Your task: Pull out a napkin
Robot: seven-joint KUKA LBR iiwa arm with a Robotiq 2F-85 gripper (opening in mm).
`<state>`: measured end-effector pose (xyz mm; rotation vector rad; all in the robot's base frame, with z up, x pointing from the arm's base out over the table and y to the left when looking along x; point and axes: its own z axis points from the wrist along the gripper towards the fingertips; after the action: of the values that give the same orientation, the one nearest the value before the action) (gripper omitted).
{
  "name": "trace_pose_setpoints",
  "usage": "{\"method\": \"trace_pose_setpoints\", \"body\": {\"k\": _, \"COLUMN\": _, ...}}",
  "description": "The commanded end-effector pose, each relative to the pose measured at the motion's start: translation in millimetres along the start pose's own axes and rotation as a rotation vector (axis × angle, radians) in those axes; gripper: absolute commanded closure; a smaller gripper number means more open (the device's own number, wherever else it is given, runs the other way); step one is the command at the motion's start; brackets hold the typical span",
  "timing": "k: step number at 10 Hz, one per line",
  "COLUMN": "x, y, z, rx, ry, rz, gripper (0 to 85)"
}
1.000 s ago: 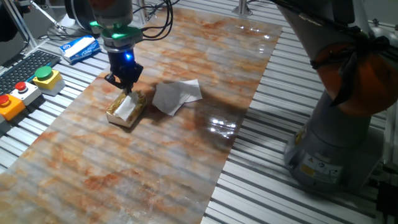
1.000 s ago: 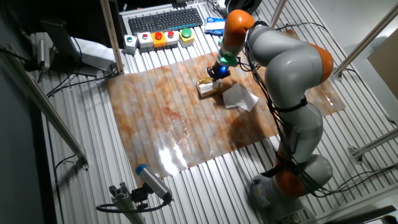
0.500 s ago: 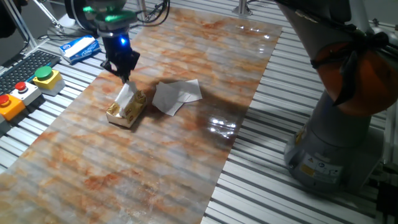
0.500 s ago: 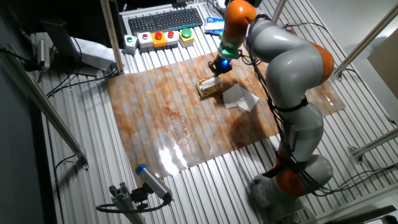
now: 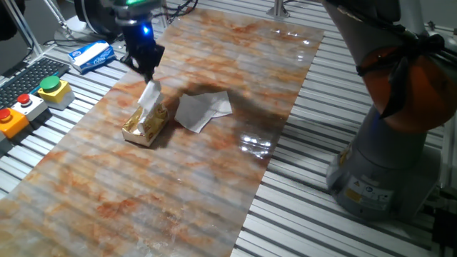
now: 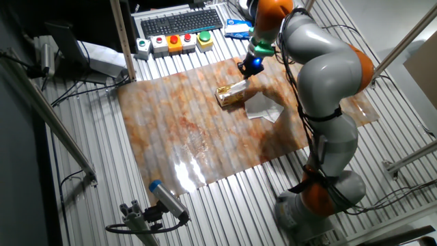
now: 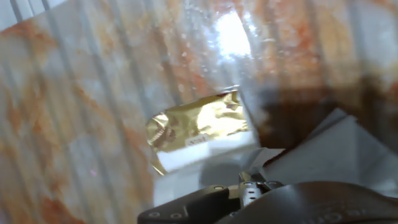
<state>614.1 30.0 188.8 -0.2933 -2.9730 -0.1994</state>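
- On the marbled mat, near edge: bare surface with a bright glare patch; nothing rests on this part.
- Mid-mat: a gold packet lies flat. A second white sheet lies loose just beside it, toward the arm's base.
- Napkin: a white strip stands stretched upward from the packet's top opening. Lower end is in the packet; upper end is pinched in the gripper. Other fixed view confirms: napkin runs from packet up to gripper.
- Gripper: jaws closed on the napkin's upper end, raised above the packet, clear of the mat. Blue light shows on its body.
- Hand view: packet seen below, blurred; pale sheet at right edge; fingertips hard to make out.
- Beyond the mat: a blue-and-white packet, a button box, a keyboard on the slatted table.
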Motion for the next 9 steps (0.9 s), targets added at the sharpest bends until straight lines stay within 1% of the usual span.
{"method": "trace_pose_setpoints", "body": {"k": 1, "x": 0.1, "y": -10.0, "z": -5.8, "rx": 0.029, "ry": 0.008, "rz": -0.039, "gripper": 85.0}}
{"method": "trace_pose_setpoints", "body": {"k": 2, "x": 0.4, "y": -21.2, "z": -12.3, "rx": 0.068, "ry": 0.019, "rz": -0.087, "gripper": 85.0}}
{"method": "trace_pose_setpoints", "body": {"k": 3, "x": 0.8, "y": -31.5, "z": -15.0, "rx": 0.093, "ry": 0.017, "rz": -0.122, "gripper": 85.0}}
{"method": "trace_pose_setpoints", "body": {"k": 4, "x": 2.2, "y": -42.2, "z": -17.0, "rx": 0.127, "ry": 0.006, "rz": -0.161, "gripper": 85.0}}
{"method": "trace_pose_setpoints", "body": {"k": 6, "x": 3.8, "y": -54.1, "z": -20.4, "rx": 0.203, "ry": 0.009, "rz": -0.229, "gripper": 85.0}}
{"method": "trace_pose_setpoints", "body": {"k": 7, "x": 4.7, "y": -59.7, "z": -20.8, "rx": 0.222, "ry": 0.007, "rz": -0.248, "gripper": 85.0}}
{"method": "trace_pose_setpoints", "body": {"k": 8, "x": 5.1, "y": -66.8, "z": -19.7, "rx": 0.215, "ry": 0.000, "rz": -0.254, "gripper": 85.0}}
{"method": "trace_pose_setpoints", "body": {"k": 9, "x": 5.3, "y": -73.6, "z": -17.1, "rx": 0.203, "ry": -0.013, "rz": -0.259, "gripper": 85.0}}
